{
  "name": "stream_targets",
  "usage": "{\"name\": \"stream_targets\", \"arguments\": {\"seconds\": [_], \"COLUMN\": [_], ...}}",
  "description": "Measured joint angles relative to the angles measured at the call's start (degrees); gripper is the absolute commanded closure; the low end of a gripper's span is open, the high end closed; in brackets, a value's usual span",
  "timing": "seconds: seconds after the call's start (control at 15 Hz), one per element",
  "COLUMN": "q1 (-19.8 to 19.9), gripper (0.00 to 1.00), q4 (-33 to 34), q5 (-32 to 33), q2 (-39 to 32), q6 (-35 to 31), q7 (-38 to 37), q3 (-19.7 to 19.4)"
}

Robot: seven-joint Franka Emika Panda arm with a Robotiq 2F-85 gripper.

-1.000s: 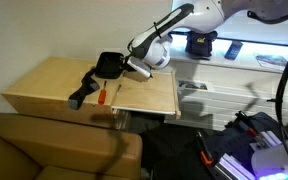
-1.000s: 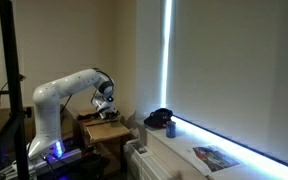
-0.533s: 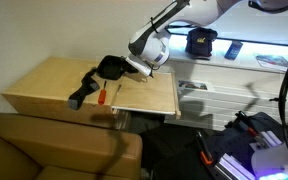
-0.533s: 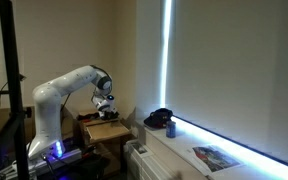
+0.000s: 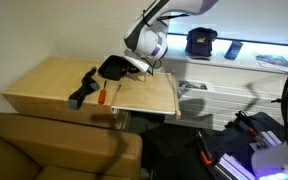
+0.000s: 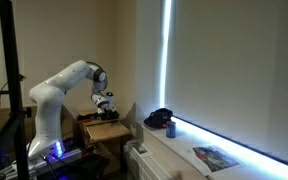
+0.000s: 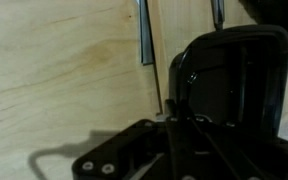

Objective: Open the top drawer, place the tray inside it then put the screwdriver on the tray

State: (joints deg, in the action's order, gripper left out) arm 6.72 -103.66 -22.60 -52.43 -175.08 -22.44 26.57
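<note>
The pincer (image 5: 134, 66) is pressed together on the left rim of the black tray (image 5: 112, 68), and in the wrist view its fingertips (image 7: 174, 118) meet right at that raised edge, with the tray (image 7: 234, 85) filling the right side of the picture. In an exterior view the tray hangs tilted at the back of the pale wooden tabletop (image 5: 44, 85), close to the seam where the top drawer (image 5: 149, 97) appears pulled out beside it. Whether the tray touches the wood cannot be told. The screwdriver (image 5: 101, 93), with its orange-red handle, lies on the tabletop in front of the tray and just beside the seam. A longer black sock lies near it, farther from the drawer. Behind the arm a black cap (image 5: 200, 42) sits on the white window sill above a slatted unit (image 5: 224, 95). In an exterior view from farther away the pincer (image 6: 106, 103) is low over the cabinet.
</note>
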Motion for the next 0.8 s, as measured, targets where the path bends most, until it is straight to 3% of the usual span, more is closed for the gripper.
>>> {"name": "stream_targets", "arguments": {"seconds": [0.4,0.8], "q1": [-10.0,-18.9], "gripper": [0.99,0.99], "q4": [0.1,0.7], "q5": [-7.2,-6.2], "q2": [4.9,8.2], "q6": [9.6,23.3], "q7": [-13.3,-34.2], "q3": [-10.3,-20.9]}}
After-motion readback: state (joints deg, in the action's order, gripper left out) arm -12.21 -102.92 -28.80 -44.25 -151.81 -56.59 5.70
